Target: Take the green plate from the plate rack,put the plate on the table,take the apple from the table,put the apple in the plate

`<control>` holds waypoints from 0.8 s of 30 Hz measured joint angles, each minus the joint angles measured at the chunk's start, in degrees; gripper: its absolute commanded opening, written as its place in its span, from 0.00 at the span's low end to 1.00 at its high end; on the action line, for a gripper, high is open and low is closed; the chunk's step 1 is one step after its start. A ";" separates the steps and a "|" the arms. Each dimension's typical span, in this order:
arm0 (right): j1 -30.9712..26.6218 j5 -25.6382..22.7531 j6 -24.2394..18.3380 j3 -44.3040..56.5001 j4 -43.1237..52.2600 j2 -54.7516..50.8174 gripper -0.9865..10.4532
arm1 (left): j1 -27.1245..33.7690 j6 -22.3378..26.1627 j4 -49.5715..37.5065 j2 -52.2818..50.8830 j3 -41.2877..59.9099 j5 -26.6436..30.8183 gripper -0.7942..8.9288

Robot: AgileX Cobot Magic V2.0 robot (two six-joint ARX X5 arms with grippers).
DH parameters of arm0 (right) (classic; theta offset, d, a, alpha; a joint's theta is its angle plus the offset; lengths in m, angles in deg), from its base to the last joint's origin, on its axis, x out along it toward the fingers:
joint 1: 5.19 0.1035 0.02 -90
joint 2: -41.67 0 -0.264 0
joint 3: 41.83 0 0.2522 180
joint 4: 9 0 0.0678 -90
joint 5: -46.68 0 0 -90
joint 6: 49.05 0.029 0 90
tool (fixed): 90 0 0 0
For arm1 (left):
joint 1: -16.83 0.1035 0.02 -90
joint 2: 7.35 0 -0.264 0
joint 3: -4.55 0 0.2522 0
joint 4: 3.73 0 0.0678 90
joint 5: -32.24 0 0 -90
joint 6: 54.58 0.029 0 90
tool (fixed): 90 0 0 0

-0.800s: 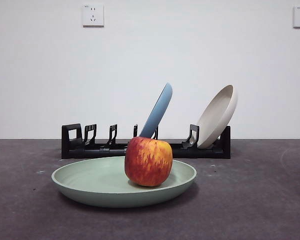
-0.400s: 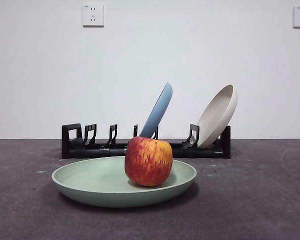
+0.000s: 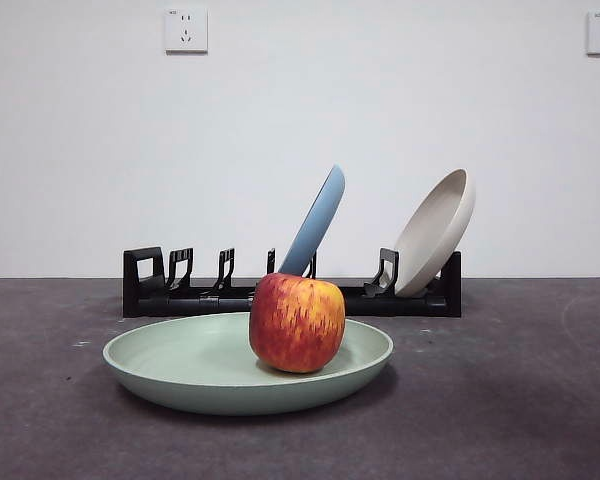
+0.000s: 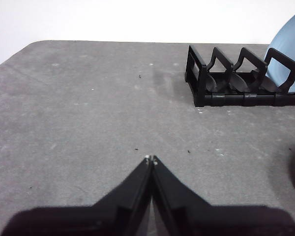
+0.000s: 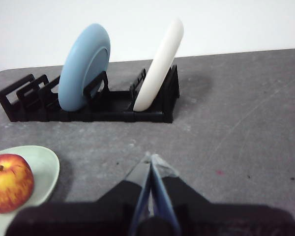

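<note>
Front view, nearest: the apple (image 3: 297,323) rests inside the green plate (image 3: 180,365), right of its centre; the plate lies flat on the dark counter (image 3: 520,400). Both grippers hover apart from it, fingers clenched on nothing: the right gripper (image 5: 151,158) is nearer, the apple lying off to one side of it; the left gripper (image 4: 151,159) faces bare counter. Behind, the plate rack (image 3: 180,290) holds a blue plate (image 3: 315,222) and a cream plate (image 3: 435,232). Judged complete; no grasp is called for.
</note>
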 measured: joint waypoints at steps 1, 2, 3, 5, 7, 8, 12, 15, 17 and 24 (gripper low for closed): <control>-0.20 0.00 -0.02 0.61 0.17 -0.48 0.09 | 0.00 0.00 0.00 0.00 0.00 0.00 0.08; -0.55 0.00 -0.02 1.29 0.22 -1.01 0.09 | 0.00 0.00 0.00 0.00 0.00 0.00 0.08; -0.76 0.00 0.00 2.01 0.22 -1.51 0.09 | 0.00 0.00 0.00 0.00 0.00 0.00 0.08; -1.01 0.00 0.00 3.41 0.11 -2.47 0.09 | 0.00 0.00 0.02 0.00 0.00 0.00 0.08; -1.16 0.00 0.00 4.57 -0.76 -3.23 0.09 | 0.00 0.00 0.00 0.00 0.00 0.00 0.08; -1.20 0.04 0.00 5.11 -1.03 -3.58 0.09 | 0.00 0.00 0.02 0.00 0.00 0.00 0.08; -1.20 0.17 0.00 5.31 -0.92 -4.70 0.09 | 0.00 0.00 -0.02 0.00 0.00 0.00 0.08; -1.18 0.13 0.00 5.31 -0.92 -5.35 0.09 | 0.00 0.00 0.00 0.00 0.00 0.00 0.08; -1.18 -0.02 0.02 5.31 -0.92 -5.42 0.09 | 0.00 0.00 0.00 0.00 0.00 0.00 0.08; -1.18 -0.02 0.07 5.31 -0.90 -5.44 0.09 | 0.00 0.00 0.00 0.00 0.00 0.00 0.08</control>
